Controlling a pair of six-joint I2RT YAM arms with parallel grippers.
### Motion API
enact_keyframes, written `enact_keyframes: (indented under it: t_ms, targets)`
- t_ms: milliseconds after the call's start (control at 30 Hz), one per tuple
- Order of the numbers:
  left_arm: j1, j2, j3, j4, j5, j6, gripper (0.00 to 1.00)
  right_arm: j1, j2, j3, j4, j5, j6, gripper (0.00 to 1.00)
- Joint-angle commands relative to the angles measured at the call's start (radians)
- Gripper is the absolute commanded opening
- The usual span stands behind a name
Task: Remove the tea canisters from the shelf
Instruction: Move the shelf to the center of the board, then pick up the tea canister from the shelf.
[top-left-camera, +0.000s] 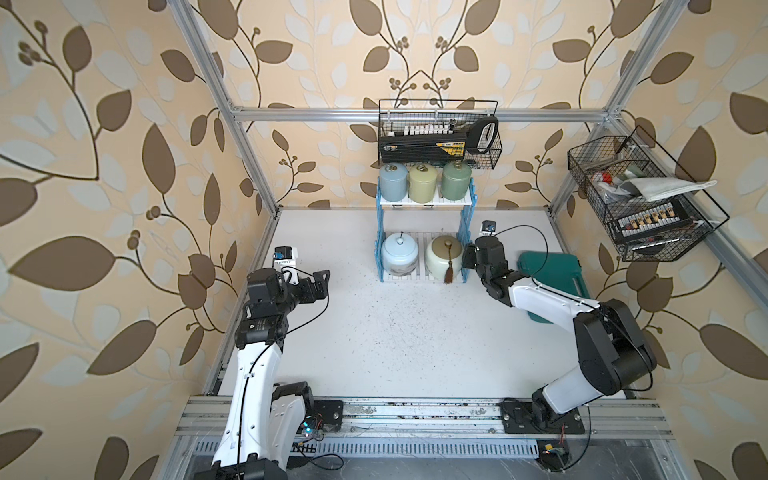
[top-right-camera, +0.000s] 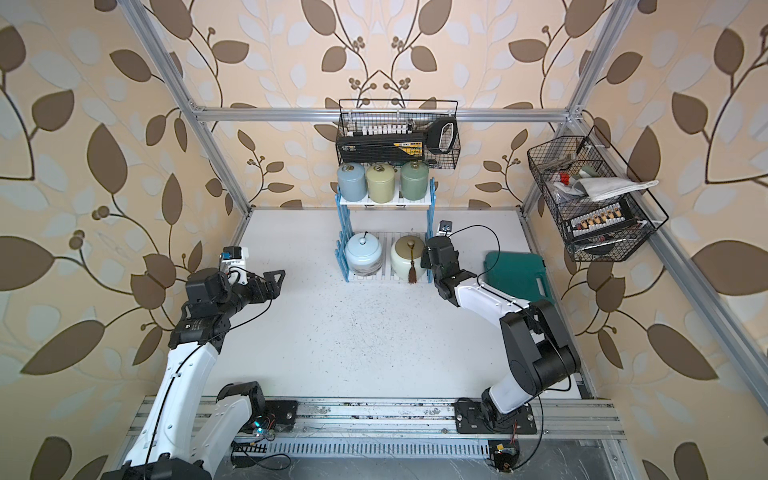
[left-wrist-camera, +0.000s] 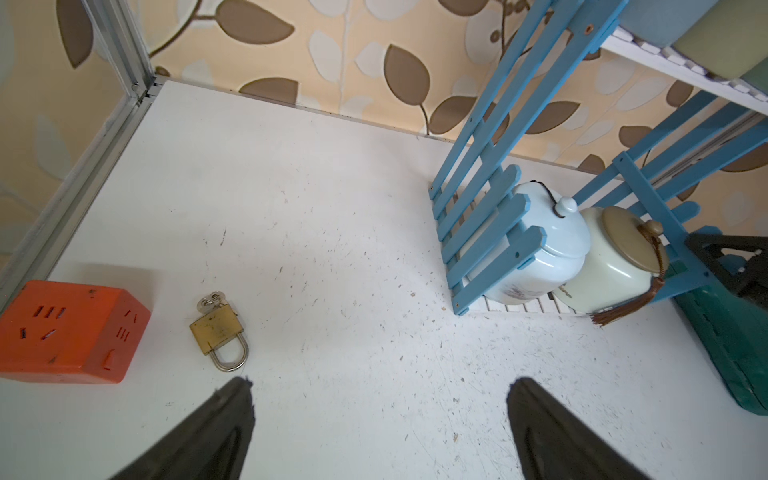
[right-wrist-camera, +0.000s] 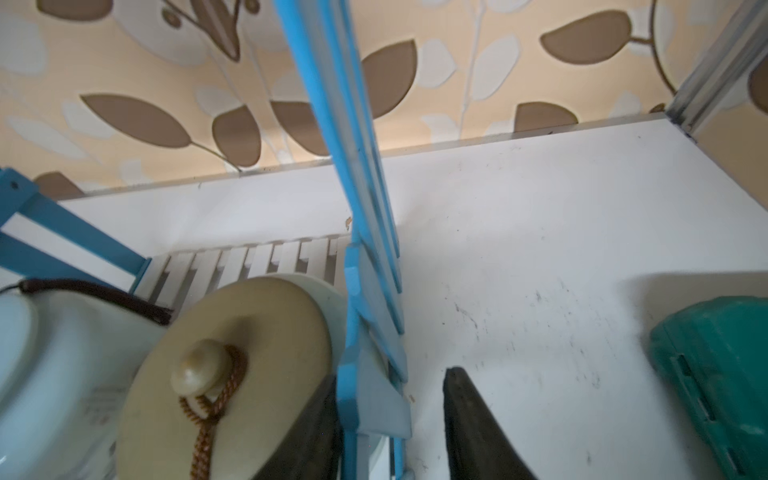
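All five canisters (top-left-camera: 422, 183) sit on the shelf (top-left-camera: 426, 200) at the far side, and the right fingers (right-wrist-camera: 478, 432), part open and empty, straddle its right panel (right-wrist-camera: 365, 291) beside the cream jar (top-left-camera: 444, 258), so closing could clamp the panel and tip the shelf; left fingers (left-wrist-camera: 199, 436) gape empty.

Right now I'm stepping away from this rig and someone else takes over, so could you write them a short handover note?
Left gripper: open, empty, over the table, away from the shelf.
Right gripper: open, holding nothing. Its jaws straddle the front edge of the shelf's blue side panel, next to the cream canister.
Upper tier: blue-grey canister, yellow-green canister, sage green canister.
Lower tier: pale blue canister and the cream one.
Done: nothing has been taken off yet.
Left: all five canisters.
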Motion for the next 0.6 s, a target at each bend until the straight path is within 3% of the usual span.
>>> enact_keyframes:
  t_ms: [0, 233, 567]
  targets:
    - [-0.009, -0.016, 0.023, 0.028, 0.076, 0.033, 0.99, -0.018, -0.085, 0.008, -0.025, 0.026, -0.034, 0.52]
    - [-0.047, -0.002, 0.069, -0.006, 0.094, 0.078, 0.99, -0.017, -0.228, 0.022, -0.133, -0.071, -0.135, 0.73]
    - [-0.118, -0.005, 0.126, -0.026, 0.093, 0.13, 0.99, -0.02, -0.307, 0.207, -0.364, -0.201, -0.261, 0.91]
